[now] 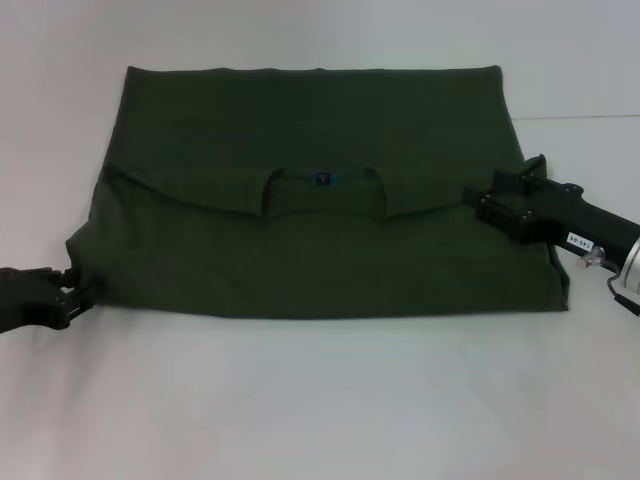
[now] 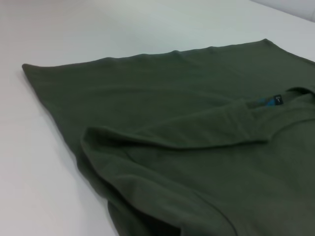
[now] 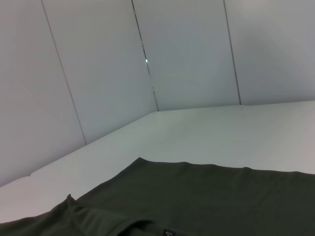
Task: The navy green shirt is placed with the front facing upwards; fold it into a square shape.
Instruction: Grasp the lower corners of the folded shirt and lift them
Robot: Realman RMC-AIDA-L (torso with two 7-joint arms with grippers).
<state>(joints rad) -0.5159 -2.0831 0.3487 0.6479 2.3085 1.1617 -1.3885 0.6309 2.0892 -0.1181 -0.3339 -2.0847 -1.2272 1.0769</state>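
Left gripper [image 1: 78,296] closing on navy green shirt [image 1: 320,215] corner, right gripper [image 1: 478,202] over opposite edge, grip unclear, wall panels [image 3: 147,54] only in right wrist view

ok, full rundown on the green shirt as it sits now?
The navy green shirt is dark olive, soft matte knit, lying flat on the white table. It is already folded once: an upper layer with the neckline and its small blue label lies across the middle, plain green all over, no print showing. The outline is roughly rectangular. The left claw sits at its near left corner; the right claw hovers over its right edge.
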